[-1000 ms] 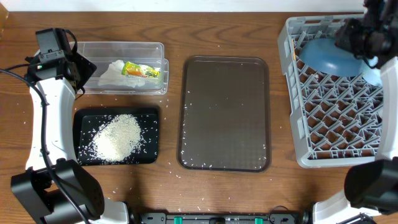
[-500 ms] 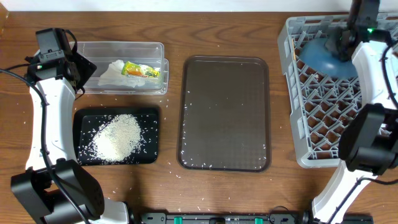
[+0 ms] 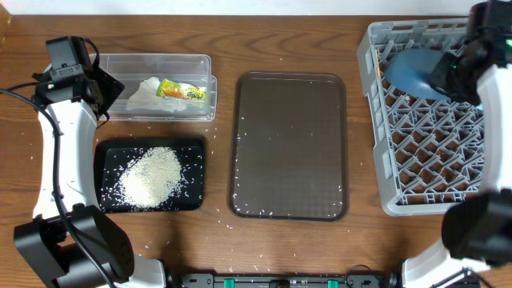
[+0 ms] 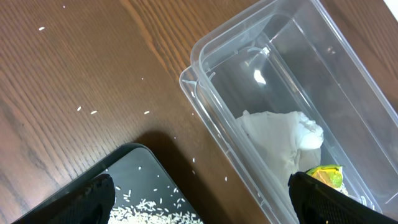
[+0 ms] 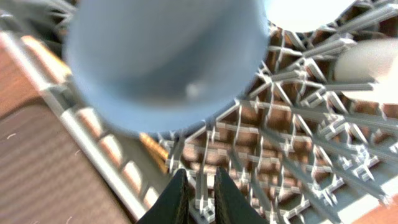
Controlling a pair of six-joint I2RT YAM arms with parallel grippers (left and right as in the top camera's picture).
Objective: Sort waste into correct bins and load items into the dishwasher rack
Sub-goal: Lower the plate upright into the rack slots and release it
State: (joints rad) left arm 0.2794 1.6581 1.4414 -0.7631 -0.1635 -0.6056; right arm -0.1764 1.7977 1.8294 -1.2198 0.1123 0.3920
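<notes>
— Where is the large dark-blue round dish (image 3: 412,70) sitting?
— It's resting in the grey plastic lattice rack's (image 3: 376,120) far-left corner, just ahead of the right tool (image 5: 199,177), which is hovering narrow and empty.
— And the left tool (image 4: 200,186)?
— It's gaping wide and empty by the clear plastic tub (image 4: 280,81), well apart from the dish.

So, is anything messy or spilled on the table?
Yes. Stray rice grains lie loose on the wooden table around the black tray, and more speckle the brown serving tray. They look spilled, because most of the rice sits heaped inside the black tray.
</notes>
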